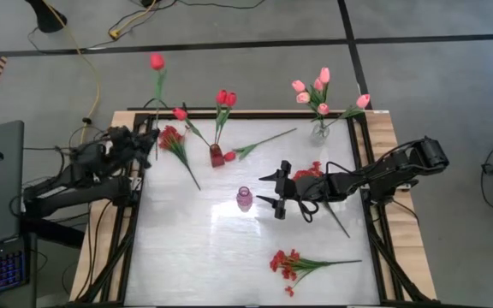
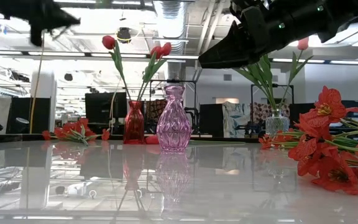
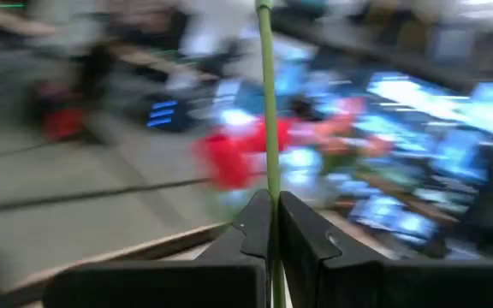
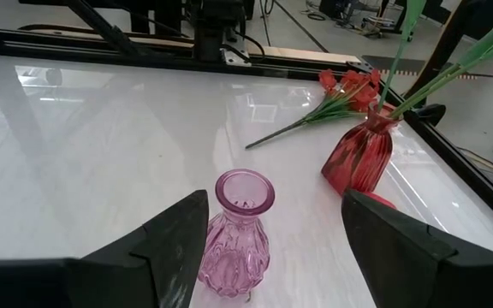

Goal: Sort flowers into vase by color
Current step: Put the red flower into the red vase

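The left hand [image 1: 154, 137] is clamped on a red tulip's [image 1: 157, 62] stem at the table's [image 1: 195, 257] far left corner. The right hand [image 1: 276, 190], fingers apart, hovers just beside the pink vase [image 1: 245, 198]. Behind that vase stands the red vase [image 1: 217, 156] holding red tulips [image 1: 226, 97]; red blossom bunches [image 1: 288, 263] lie nearby.

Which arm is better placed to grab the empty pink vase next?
Right. The right gripper is open, its fingers just short of the pink vase; the left gripper is shut on a tulip stem at the table's edge.

Grey floor [image 1: 229, 77] w/ yellow cable [image 1: 88, 64]; ceiling ducts [image 2: 169, 15], dark monitors [image 2: 101, 106] behind table.
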